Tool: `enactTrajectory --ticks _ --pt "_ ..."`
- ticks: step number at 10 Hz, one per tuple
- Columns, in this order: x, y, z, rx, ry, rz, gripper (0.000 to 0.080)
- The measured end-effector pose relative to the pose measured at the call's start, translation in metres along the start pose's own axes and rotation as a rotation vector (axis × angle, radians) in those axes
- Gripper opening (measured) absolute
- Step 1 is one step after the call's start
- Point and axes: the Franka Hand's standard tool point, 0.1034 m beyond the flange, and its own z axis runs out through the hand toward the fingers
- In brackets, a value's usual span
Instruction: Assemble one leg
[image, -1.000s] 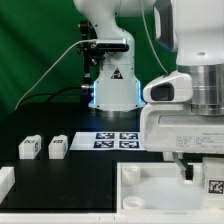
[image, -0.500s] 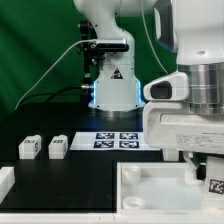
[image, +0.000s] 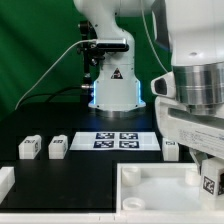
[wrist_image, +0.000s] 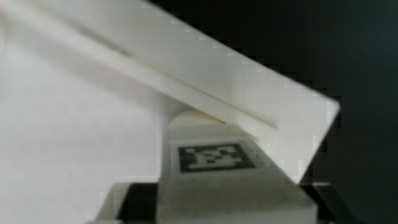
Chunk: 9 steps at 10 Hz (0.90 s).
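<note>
My gripper (image: 209, 180) is at the exterior view's lower right, shut on a small white leg (image: 211, 183) with a square tag. It holds the leg over the right corner of the large white panel (image: 150, 186). In the wrist view the leg (wrist_image: 215, 160) stands between my dark fingers (wrist_image: 135, 204), tag facing the camera, with the panel's raised rim (wrist_image: 214, 90) and corner just beyond it. Two more legs (image: 29, 147) (image: 58, 147) lie side by side at the exterior view's left. Another leg (image: 171, 149) lies beside the arm.
The marker board (image: 117, 140) lies on the black table in front of the robot base (image: 112, 92). A white part (image: 5, 181) sits at the lower left edge. My arm's bulk covers the exterior view's right side.
My gripper has turned in place and closed on the leg it now holds. The leg lying beside the arm has come into sight.
</note>
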Motion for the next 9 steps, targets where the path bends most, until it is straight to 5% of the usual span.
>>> enactTrajectory --ticks 3,7,8,9 --pt "-0.001 -0.0025 0.0004 0.011 -0.066 0.524 0.0296" --pt "-0.0012 -0.0013 0.002 0.01 -0.049 0.6 0.0303" --pt "-0.0015 -0.0012 0.0022 0.01 -0.049 0.599 0.0515" --pt "-0.0017 -0.0012 0.0023 0.009 -0.048 0.598 0.0515"
